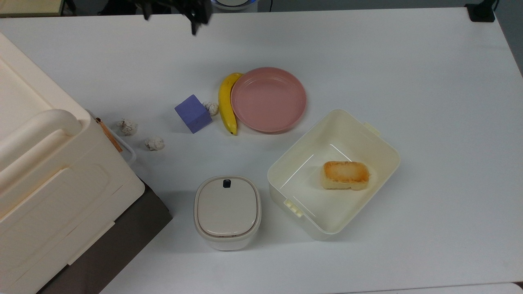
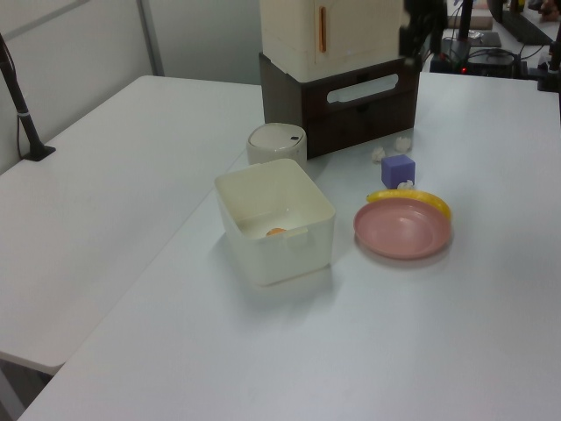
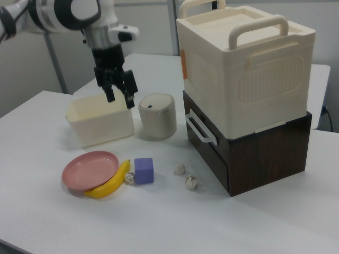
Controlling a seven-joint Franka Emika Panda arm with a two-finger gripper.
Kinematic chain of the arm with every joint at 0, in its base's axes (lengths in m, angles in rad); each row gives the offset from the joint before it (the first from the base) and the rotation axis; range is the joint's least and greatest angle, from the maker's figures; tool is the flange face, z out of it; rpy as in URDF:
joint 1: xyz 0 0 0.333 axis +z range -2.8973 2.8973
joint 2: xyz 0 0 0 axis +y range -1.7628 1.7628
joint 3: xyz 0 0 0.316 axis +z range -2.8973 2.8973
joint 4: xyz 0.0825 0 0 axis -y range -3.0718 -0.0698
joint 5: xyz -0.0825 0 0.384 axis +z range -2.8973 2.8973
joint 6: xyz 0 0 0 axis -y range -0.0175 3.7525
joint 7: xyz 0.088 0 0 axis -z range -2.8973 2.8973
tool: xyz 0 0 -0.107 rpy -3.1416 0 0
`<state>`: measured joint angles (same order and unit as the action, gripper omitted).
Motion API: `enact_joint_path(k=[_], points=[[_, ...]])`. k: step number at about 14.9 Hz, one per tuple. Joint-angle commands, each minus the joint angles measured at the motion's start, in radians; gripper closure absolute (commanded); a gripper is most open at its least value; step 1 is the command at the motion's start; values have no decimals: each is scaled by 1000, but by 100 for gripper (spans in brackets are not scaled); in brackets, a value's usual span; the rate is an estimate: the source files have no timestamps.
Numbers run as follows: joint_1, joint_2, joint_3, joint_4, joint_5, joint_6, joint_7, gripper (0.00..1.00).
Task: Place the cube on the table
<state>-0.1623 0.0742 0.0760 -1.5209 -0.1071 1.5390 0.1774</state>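
One cube (image 1: 193, 113) sits flat on the white counter (image 1: 408, 73), resting on one face and held by nothing. In the top view it lies just left of a small crumpled white wad (image 1: 211, 108), which sits between it and one banana (image 1: 226, 102). The banana lies along the left rim of one pink plate (image 1: 268, 99), touching it or very nearly so. The plate carries nothing.

The hand (image 3: 118, 91) hangs released in the air, well above the counter and well apart from the cube; in the right view its two dark fingers (image 3: 128, 88) stand spread with nothing between them. In the top view it appears at the far edge (image 1: 195, 14), far beyond the cube.

Paper wads counted: three. Besides the one against the cube, two more (image 1: 128, 126) (image 1: 154, 143) lie on the counter to the top view's left, near the stacked boxes.

One cream bin (image 1: 380, 147) stands open on the top view's right, nearer than the plate, and holds one toasted bread block (image 1: 346, 175) on its floor. One small lidded container (image 1: 227, 211) with a dark button on its lid stands just left of the bin, not touching it.

One large cream case (image 3: 243, 63) with two handles sits on top of one dark brown crate (image 3: 265, 153) at the top view's left edge.
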Motion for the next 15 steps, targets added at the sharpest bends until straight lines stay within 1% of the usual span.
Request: enact_joint_path(k=[1,3,6,9,11,12,15], points=[[6,-72,-87,47,96,-86,-137,0],[6,-88,-94,47,119,-96,-170,0],[6,-90,-111,50,125,-94,-168,0],[4,-90,-116,53,126,-94,-176,0],[6,-90,-143,53,133,-93,-174,0],[7,-90,-148,53,156,-86,-177,0],[12,-88,-147,53,175,-86,-162,0]])
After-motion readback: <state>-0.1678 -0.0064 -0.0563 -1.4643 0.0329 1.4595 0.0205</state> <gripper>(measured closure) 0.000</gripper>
